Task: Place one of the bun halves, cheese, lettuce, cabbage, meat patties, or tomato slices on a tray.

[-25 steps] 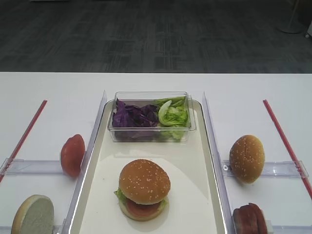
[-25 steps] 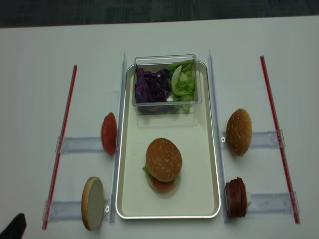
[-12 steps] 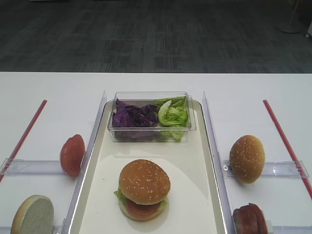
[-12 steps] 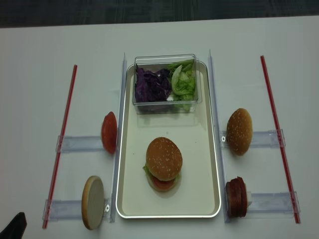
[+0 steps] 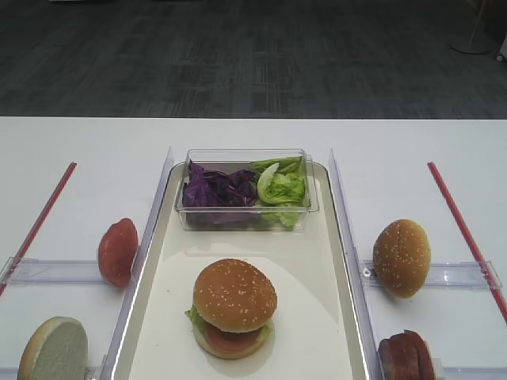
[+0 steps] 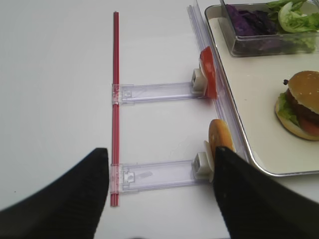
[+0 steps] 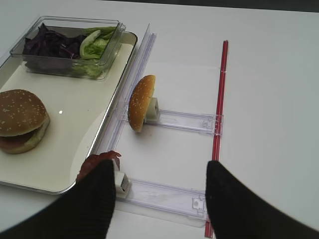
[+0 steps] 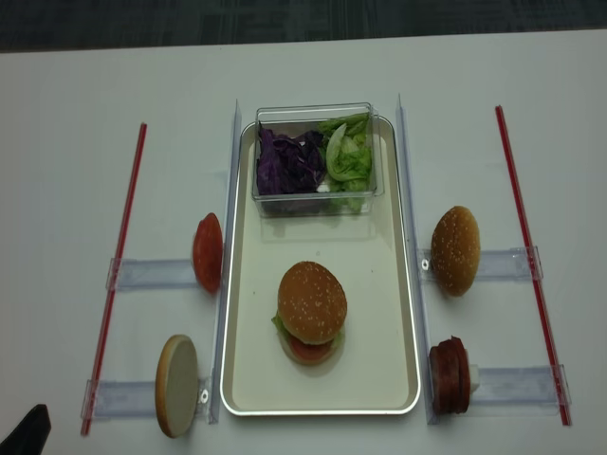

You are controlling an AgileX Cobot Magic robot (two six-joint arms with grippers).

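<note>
While both tools, left point(image 6: 159, 199) and right point(image 7: 159, 199), hang wide apart and empty above the worktop point(image 5: 71, 142), a sesame bun top point(image 5: 235, 294) crowns the stacked burger on the tray point(image 5: 317, 317); its twin point(image 5: 402, 257) stands outside.

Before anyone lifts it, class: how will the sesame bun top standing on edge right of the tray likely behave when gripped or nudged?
The sesame bun top stands on edge against a small white stop, so a nudge would probably tip or roll it. Its domed crust looks smooth, so a narrow pinch may slip. It seems light and possibly squashy, so grip gently.
</note>
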